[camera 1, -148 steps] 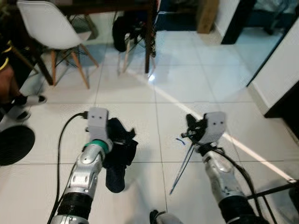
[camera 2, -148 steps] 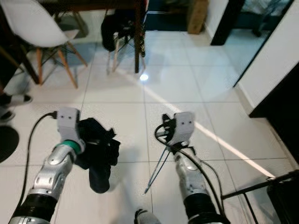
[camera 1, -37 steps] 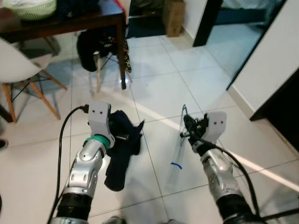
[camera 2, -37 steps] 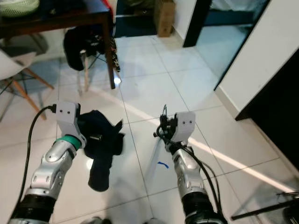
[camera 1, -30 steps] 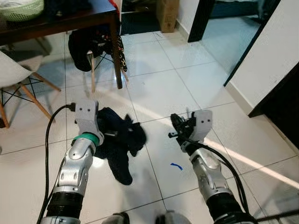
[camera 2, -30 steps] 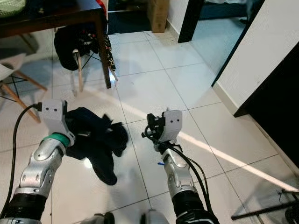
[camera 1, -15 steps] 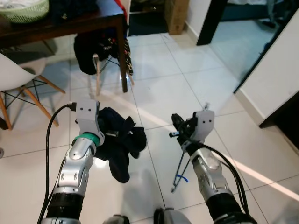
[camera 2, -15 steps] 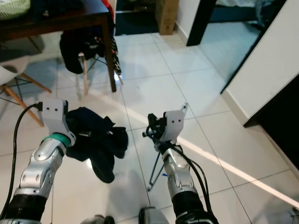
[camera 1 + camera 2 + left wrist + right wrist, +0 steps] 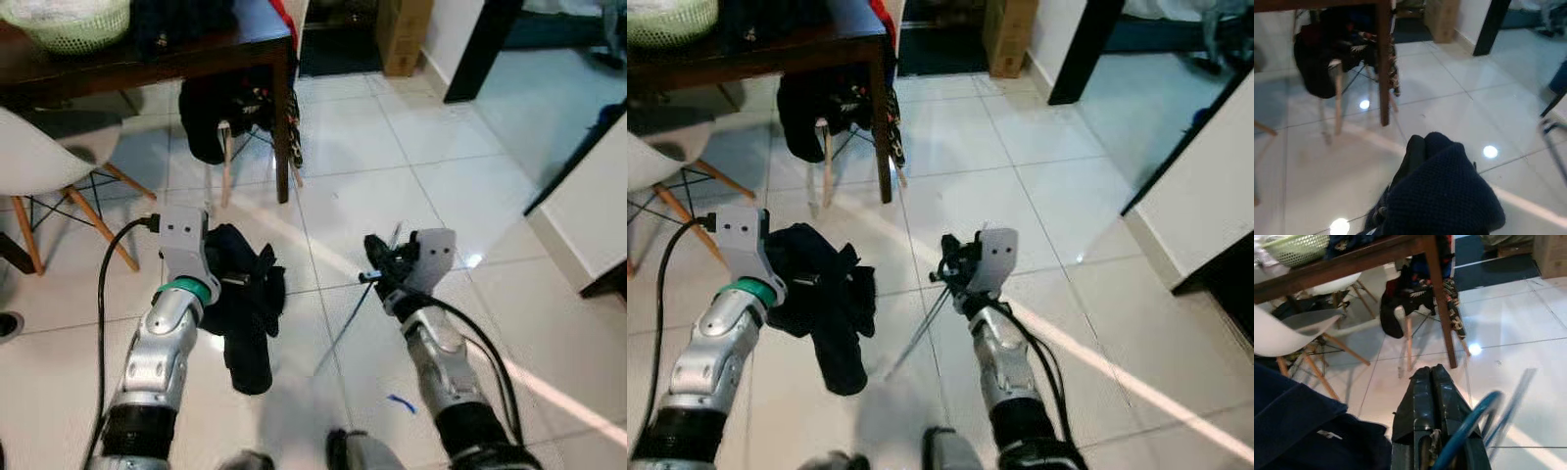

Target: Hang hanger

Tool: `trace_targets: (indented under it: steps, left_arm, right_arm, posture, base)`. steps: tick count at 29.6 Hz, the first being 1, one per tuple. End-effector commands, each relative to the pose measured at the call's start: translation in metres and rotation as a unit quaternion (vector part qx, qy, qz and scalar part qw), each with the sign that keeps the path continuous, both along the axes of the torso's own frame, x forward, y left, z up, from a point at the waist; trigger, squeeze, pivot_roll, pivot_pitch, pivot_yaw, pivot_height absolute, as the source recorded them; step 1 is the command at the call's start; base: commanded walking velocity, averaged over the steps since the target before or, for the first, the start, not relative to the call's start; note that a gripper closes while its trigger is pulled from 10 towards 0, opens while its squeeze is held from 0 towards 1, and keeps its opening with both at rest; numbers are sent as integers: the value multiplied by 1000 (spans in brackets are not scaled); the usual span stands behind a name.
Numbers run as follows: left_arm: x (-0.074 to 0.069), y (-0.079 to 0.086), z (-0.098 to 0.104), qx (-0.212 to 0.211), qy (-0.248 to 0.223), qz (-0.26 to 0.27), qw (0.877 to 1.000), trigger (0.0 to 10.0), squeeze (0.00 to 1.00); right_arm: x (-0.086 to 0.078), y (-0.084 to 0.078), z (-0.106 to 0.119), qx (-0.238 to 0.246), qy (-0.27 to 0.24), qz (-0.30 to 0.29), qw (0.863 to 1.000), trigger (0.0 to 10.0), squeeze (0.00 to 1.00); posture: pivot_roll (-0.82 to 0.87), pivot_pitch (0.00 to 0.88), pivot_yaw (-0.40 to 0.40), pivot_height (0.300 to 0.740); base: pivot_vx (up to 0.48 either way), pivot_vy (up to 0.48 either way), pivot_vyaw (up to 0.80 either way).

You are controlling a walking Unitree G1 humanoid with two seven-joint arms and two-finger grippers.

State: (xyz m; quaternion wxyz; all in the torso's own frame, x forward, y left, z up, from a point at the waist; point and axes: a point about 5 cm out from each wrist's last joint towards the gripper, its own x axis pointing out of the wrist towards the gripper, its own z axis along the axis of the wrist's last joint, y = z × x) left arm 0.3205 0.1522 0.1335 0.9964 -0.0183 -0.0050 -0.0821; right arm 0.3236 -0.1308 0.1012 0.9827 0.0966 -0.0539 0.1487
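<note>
While the right hand (image 9: pixel 377 276) grips the hanger (image 9: pixel 349 318) and the left hand (image 9: pixel 227 281) grips the dark cloth (image 9: pixel 245 308), walk slowly so the hanger stays level.

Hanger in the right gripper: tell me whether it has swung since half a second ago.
Yes. The hanger has swung toward the robot's left: against the right gripper that holds it, its free end now trails out toward the dark garment, where before it hung nearly straight down.
</note>
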Motion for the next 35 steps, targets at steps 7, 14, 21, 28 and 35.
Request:
trace_targets:
  steps: [7, 14, 21, 28, 35]
  left_arm:
    - [-1, 2, 5, 2, -7, 2, 1000, 10000, 0]
    - [0, 2, 5, 0, -6, 2, 1000, 10000, 0]
    - [1, 3, 7, 1, -8, 2, 1000, 10000, 0]
    - [2, 5, 12, 3, -14, 4, 1000, 10000, 0]
    - [2, 6, 12, 3, -15, 4, 1000, 10000, 0]
  right_arm:
    - [-1, 0, -1, 3, 6, -2, 1000, 10000, 0]
    - [1, 1, 1, 16, 5, -2, 1000, 10000, 0]
    - [0, 4, 0, 16, 5, 5, 1000, 10000, 0]
    - [1, 3, 0, 18, 11, 2, 1000, 10000, 0]
    - [3, 4, 1, 17, 12, 2, 1000, 10000, 0]
  posture:
    - [-6, 95, 39, 740]
    - [-1, 91, 42, 740]
    - [3, 91, 43, 740]
    - [9, 86, 39, 740]
    - [9, 83, 36, 740]
  base:
    - [336, 0, 0]
    - [335, 0, 0]
    - [335, 0, 0]
    - [336, 0, -245]
    - [337, 0, -800]
